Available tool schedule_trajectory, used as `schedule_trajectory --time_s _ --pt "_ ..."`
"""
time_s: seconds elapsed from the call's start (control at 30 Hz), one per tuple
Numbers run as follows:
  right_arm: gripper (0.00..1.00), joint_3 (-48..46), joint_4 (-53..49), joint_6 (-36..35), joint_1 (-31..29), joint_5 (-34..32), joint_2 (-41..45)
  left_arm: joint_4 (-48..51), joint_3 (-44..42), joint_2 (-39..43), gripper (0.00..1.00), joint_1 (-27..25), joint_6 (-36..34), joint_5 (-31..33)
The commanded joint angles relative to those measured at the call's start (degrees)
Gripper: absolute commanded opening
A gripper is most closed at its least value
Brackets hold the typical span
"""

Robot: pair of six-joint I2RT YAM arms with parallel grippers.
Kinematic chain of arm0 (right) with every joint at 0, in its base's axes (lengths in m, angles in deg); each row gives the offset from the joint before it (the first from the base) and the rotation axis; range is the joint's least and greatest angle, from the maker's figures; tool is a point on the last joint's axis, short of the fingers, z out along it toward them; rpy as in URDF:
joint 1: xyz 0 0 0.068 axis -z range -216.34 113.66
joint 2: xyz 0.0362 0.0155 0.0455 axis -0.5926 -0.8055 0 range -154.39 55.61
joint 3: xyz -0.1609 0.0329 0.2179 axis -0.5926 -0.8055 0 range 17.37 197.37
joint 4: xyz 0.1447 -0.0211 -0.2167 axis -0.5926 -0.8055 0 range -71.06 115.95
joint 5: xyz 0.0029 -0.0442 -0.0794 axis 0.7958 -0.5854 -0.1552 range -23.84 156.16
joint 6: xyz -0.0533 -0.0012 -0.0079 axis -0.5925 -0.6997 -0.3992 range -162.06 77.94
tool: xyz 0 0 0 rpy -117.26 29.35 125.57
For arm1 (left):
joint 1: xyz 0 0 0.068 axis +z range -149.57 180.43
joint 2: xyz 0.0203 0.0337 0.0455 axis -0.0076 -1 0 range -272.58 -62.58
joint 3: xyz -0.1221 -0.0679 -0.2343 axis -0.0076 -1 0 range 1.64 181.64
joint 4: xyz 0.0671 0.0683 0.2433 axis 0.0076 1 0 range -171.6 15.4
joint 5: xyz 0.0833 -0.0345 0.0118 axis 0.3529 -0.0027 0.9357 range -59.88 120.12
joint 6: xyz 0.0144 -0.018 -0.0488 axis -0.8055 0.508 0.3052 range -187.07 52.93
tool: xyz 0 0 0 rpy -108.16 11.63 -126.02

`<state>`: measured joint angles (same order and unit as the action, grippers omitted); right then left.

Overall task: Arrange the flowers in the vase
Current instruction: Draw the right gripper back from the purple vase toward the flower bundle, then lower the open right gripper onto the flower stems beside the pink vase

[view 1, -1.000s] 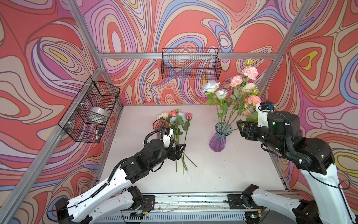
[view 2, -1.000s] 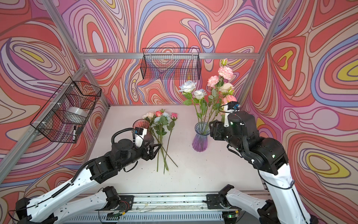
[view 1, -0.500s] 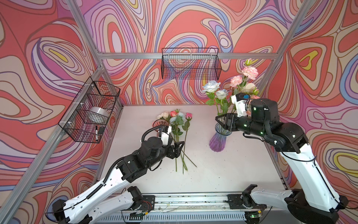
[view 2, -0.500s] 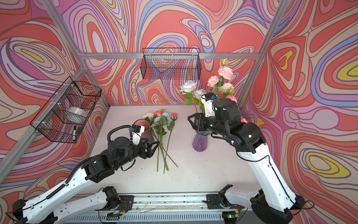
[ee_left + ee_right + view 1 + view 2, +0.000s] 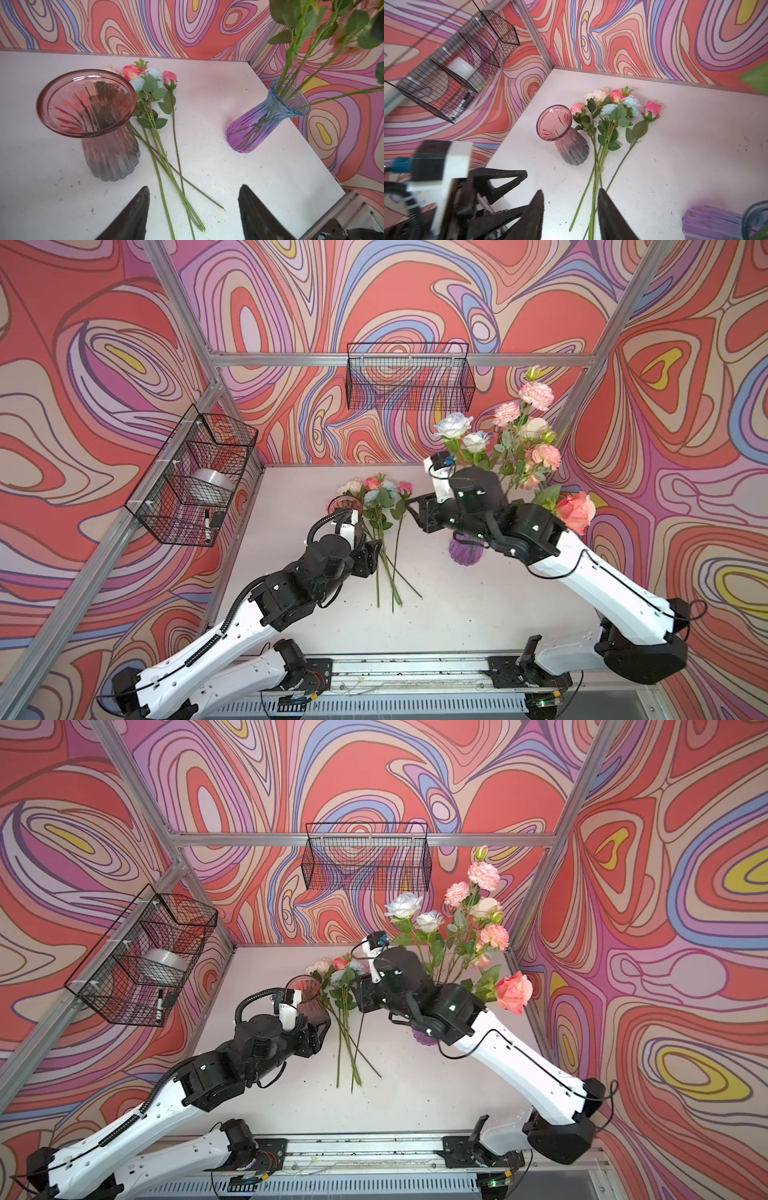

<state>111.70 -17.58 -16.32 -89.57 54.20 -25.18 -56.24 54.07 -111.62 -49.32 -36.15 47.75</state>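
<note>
Several loose flowers [image 5: 380,499] [image 5: 338,977] [image 5: 149,87] [image 5: 612,108] lie on the white table, stems fanned toward the front. The purple vase [image 5: 465,553] [image 5: 259,128] [image 5: 708,222] holds several flowers [image 5: 511,439] [image 5: 461,915]. A coral rose [image 5: 575,512] [image 5: 513,992] leans out of it to the right. My left gripper [image 5: 370,556] [image 5: 320,1033] [image 5: 193,207] is open high above the lower stems. My right gripper [image 5: 415,512] [image 5: 359,996] [image 5: 571,207] hangs open and empty above the loose flowers, its arm crossing over the vase.
An empty pink-and-grey glass vase [image 5: 343,504] [image 5: 89,104] [image 5: 560,128] stands just left of the loose flowers. A wire basket [image 5: 195,477] with a tape roll and a marker hangs on the left wall. An empty one [image 5: 409,377] hangs on the back wall.
My right arm has swung left from beside the purple vase to over the loose flowers, its jaws narrowing. My left gripper has stayed high above the stems and narrowed slightly.
</note>
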Motion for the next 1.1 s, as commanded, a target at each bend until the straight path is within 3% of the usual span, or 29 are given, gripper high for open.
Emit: schedule_trajectory --time_s 0.0,0.1,0.2,0.3,0.37,0.63,1.07 --pt "0.36 -5.3 2.5 3.0 -1.5 -12.5 -2.8 5.3 0.4 2.0 0.63 0.6 4.3 7.8" --pt "0.25 -9.7 5.3 5.7 -1.7 -14.0 -4.4 7.9 -1.3 5.0 0.60 0.7 7.0 12.2" --pt "0.18 -10.3 6.3 7.0 -1.7 -11.4 -8.9 10.0 -4.3 9.2 0.59 1.0 10.3 16.4" --pt "0.16 -9.9 7.9 7.4 -1.7 -9.3 -13.9 13.1 -6.8 13.4 0.59 1.3 13.6 18.8" --pt "0.17 -8.6 8.3 7.7 -1.4 -9.0 -17.5 14.6 -8.1 15.9 0.59 1.4 15.0 19.1" --pt "0.30 -6.5 15.2 10.3 3.9 3.9 -30.6 20.0 -8.4 20.3 0.62 1.5 16.4 16.6" --pt "0.37 -0.6 15.4 9.3 9.0 9.3 -42.8 18.5 -7.8 19.0 0.65 1.5 12.8 11.5"
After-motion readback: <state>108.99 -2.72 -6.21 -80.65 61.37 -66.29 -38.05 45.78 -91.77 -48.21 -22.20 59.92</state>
